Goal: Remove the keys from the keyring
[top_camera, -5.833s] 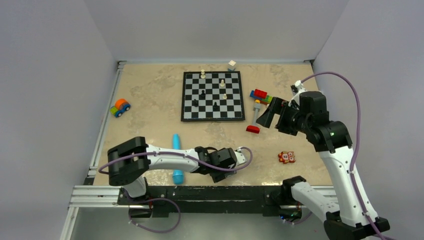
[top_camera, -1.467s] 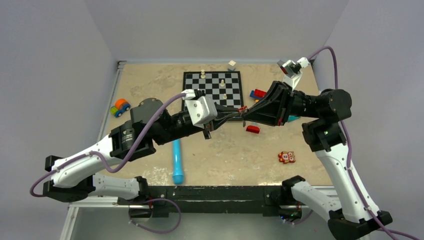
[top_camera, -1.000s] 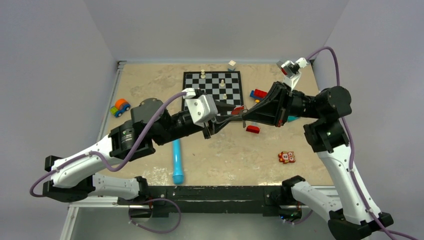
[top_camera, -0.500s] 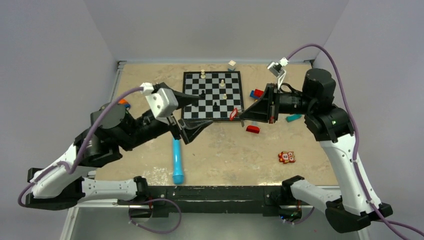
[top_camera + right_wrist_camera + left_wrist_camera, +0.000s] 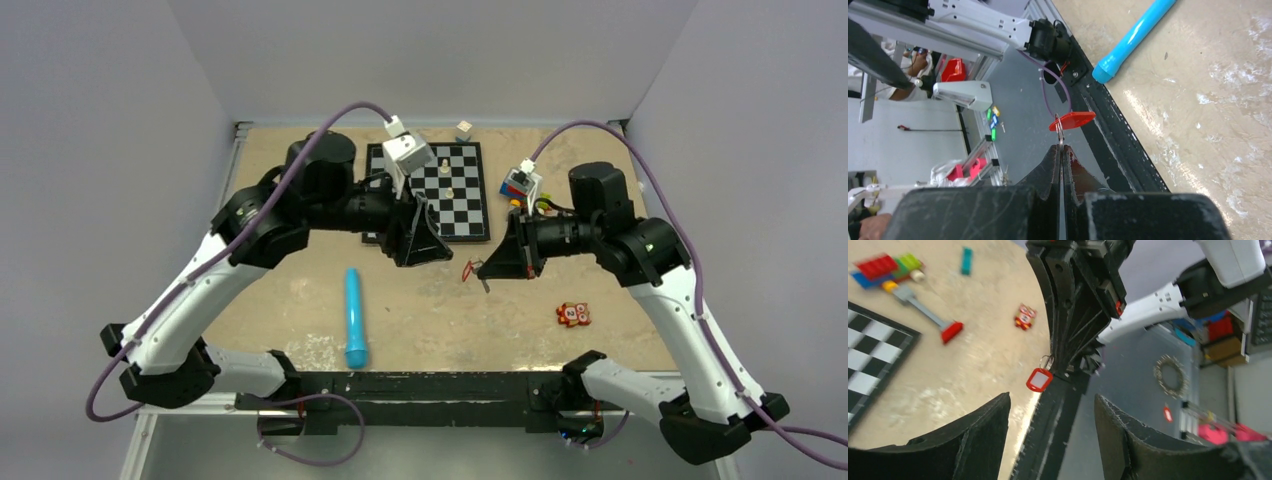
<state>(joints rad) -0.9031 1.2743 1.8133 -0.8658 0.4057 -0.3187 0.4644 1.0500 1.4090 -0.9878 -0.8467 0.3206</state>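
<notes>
From above, I am seeing my right gripper holding the small red plastic key tag with its thin metal ring off the beige table, near my left gripper.

On the left wrist camera, my left fingers are standing apart and empty.

On the right wrist camera, the right fingers are pinching the ring. I cannot tell whether a key is hanging on it.

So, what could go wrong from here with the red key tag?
The right gripper pinches only the thin metal ring at its very fingertips, with the red key tag hanging free, so it may slip out. The left gripper is open and apart from it; closing in on so small a target could knock it loose.
</notes>
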